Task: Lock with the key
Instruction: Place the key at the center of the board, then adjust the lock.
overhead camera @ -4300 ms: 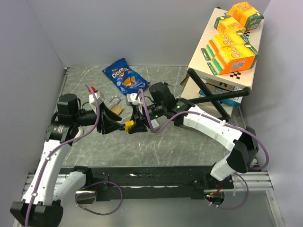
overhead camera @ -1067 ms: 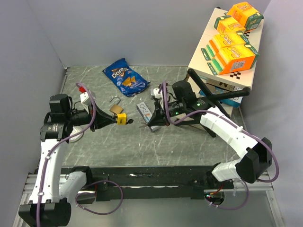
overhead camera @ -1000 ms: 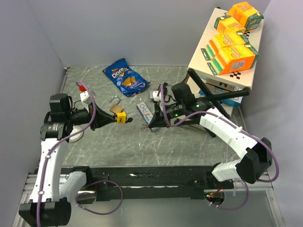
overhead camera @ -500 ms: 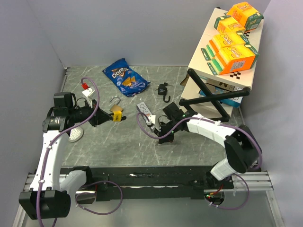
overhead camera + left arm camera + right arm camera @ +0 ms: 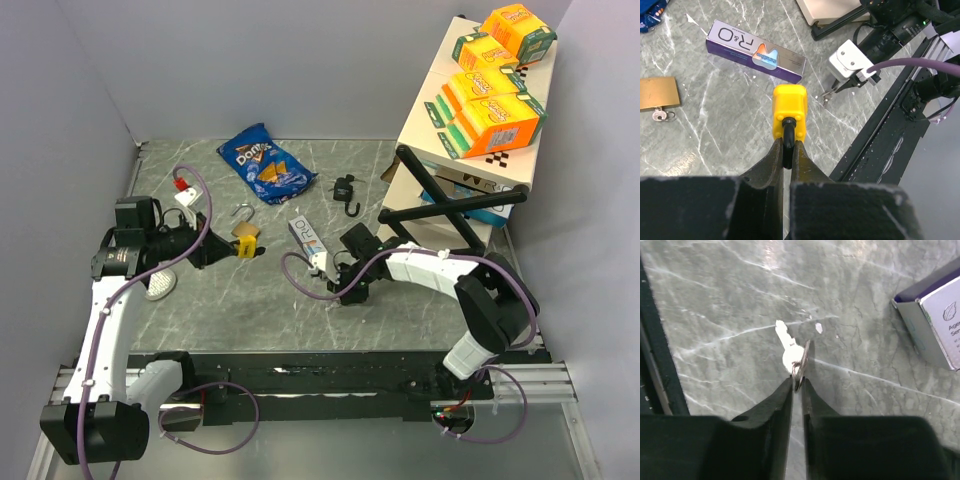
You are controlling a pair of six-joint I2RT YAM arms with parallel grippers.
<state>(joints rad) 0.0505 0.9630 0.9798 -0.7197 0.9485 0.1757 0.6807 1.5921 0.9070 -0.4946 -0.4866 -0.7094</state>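
Your left pincer (image 5: 786, 150) is clenched on the black shackle of the yellow padlock (image 5: 789, 110), holding it in the air over the left half of the bench (image 5: 240, 300). The padlock's body sticks out past the fingertips. Below it on the bench lie a brass padlock (image 5: 657, 92), which has its own small key in it, and a purple box (image 5: 756, 51).

Your right pincer (image 5: 798, 382) is down at the bench near the box's end. Its tips are almost together on either side of the key (image 5: 790, 352). The key's blade points away from the fingers along the surface. You cannot tell whether the tips are pinching the key or only flanking it.
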